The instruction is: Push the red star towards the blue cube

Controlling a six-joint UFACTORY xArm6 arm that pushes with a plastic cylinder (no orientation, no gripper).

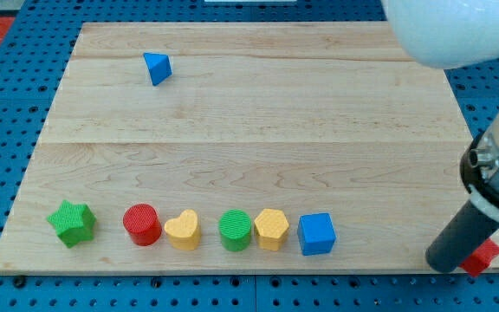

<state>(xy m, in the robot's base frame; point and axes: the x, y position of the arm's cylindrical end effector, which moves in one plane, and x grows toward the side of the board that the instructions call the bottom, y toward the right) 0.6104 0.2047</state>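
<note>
The red star (483, 257) lies near the board's bottom right corner, partly hidden behind my rod. My tip (446, 262) rests just to the left of it, touching or nearly touching it. The blue cube (316, 234) sits at the right end of a row of blocks along the view's bottom, well to the left of my tip and the red star.
Left of the blue cube the row holds a yellow hexagon (271, 229), a green cylinder (235, 230), a yellow heart (183, 230), a red cylinder (142, 224) and a green star (71, 223). A blue triangle (157, 68) lies at the top left. The arm's white body (457, 30) fills the top right.
</note>
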